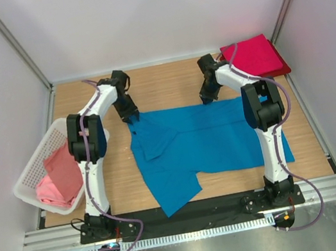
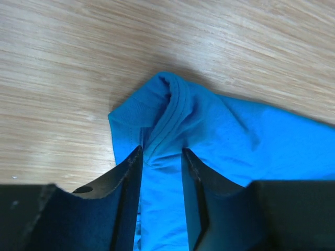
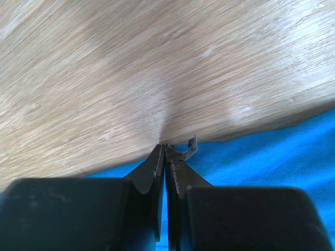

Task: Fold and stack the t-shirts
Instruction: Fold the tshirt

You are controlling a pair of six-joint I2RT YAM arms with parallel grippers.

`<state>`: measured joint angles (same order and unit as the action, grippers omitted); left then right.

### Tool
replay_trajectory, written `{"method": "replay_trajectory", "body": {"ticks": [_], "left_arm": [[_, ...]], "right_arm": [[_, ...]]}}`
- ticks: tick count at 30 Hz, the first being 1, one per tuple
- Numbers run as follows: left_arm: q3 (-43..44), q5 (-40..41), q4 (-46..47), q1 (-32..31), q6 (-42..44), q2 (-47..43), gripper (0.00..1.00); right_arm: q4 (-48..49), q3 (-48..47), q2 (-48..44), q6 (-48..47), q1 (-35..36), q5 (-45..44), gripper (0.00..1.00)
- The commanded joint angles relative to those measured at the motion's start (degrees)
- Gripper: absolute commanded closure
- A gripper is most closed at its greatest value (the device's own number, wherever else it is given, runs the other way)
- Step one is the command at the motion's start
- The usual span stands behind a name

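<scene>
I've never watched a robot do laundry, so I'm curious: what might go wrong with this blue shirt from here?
1. The left gripper stands open around a bunched corner of the blue t-shirt; closing there could catch several layers and spoil the fold.
2. The right gripper is shut at the shirt's very edge, so any hold looks thin and might slip when lifting.

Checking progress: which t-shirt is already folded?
The red t-shirt, a folded square at the far right corner; the blue t-shirt lies spread out, the pink ones crumpled in the basket.
</scene>
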<state>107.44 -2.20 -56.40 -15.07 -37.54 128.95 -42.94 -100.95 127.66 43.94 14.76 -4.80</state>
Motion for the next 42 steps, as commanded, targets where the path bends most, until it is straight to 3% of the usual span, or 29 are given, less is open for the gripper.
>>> {"method": "replay_trajectory", "body": {"ticks": [1, 7, 21, 24, 25, 28, 33, 42], "left_arm": [[1.1, -1.6, 2.1, 0.7, 2.0, -4.0, 0.60], [-0.9, -1.8, 2.8, 0.7, 3.5, -5.5, 0.60], [-5.5, -2.1, 7.4, 0.7, 3.8, -3.9, 0.71], [-4.7, -1.6, 6.8, 0.7, 3.8, -3.4, 0.83], [-4.4, -1.2, 6.6, 0.7, 3.7, -3.3, 0.92], [-3.4, 0.4, 5.3, 0.7, 3.6, -3.2, 1.00], [-2.3, 0.5, 1.7, 0.7, 0.6, -5.1, 1.00], [-9.2, -1.4, 0.0, 0.7, -4.8, -7.4, 1.00]], "right_arm": [[1.1, 0.3, 2.1, 0.9, -0.6, -2.6, 0.90], [1.3, 0.6, 2.1, 1.1, -0.5, -2.6, 0.90], [1.5, 0.7, 2.1, 1.8, -0.5, -2.2, 0.90], [1.6, 0.6, 2.2, 2.3, -0.6, -2.2, 0.90], [1.6, 0.6, 2.2, 2.3, -0.6, -2.2, 0.90], [1.6, 0.5, 2.2, 2.5, -0.7, -2.3, 0.90], [1.4, 0.6, 2.4, 2.6, -0.8, -2.8, 0.90], [1.6, 0.5, 2.7, 2.7, -1.2, -3.2, 0.90]]}}
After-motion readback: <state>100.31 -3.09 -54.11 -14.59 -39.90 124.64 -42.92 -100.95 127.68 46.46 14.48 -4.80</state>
